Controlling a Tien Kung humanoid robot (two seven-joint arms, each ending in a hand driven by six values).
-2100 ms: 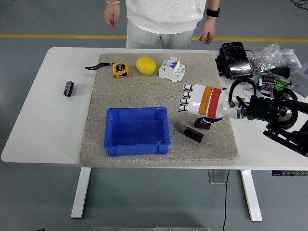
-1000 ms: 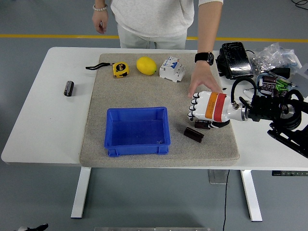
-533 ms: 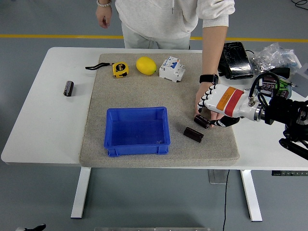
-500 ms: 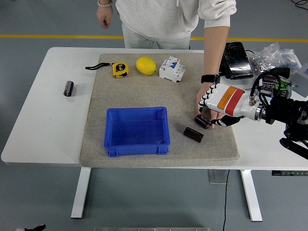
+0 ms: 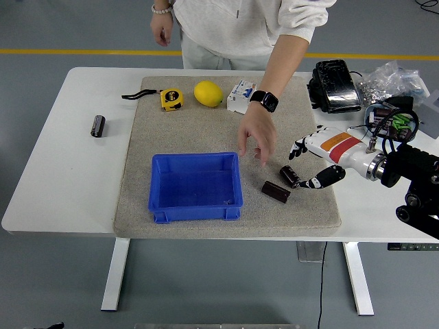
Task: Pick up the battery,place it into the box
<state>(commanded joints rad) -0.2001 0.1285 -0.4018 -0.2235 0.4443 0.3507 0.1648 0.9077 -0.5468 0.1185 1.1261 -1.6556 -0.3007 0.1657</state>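
Hovering at the right edge of the grey mat (image 5: 206, 130): the right robot hand (image 5: 317, 159), fingers spread and released, grasping nothing, palm turned toward the nearer battery (image 5: 289, 176). Lying on the mat just left of that robot hand, the dark stubby cylinder, tilted on its side; resting just below-left of it, a second dark battery (image 5: 276, 191); sitting well apart on the bare white bench (image 5: 62, 171) at the left, a third dark cylinder (image 5: 98, 126). Standing open and seemingly empty left of both mat batteries, the blue box (image 5: 195, 187), rigid plastic with straight walls. Reaching in from the far side, a person's hand (image 5: 256, 137) with a wristwatch, fingers hanging down over the mat between box and batteries, touching nothing as far as can be told. Left robot hand out of sight. For doing this step well, probably: waiting for the person's hand to clear, then lowering onto the nearer battery with thumb and fingers closing across its round sides, since a smooth cylinder is apt to roll, though the felt-like mat should be damping that. Farther back on the mat: a yellow tape measure (image 5: 171, 99), a glossy lemon (image 5: 208, 93), a white boxy breaker (image 5: 241, 96).
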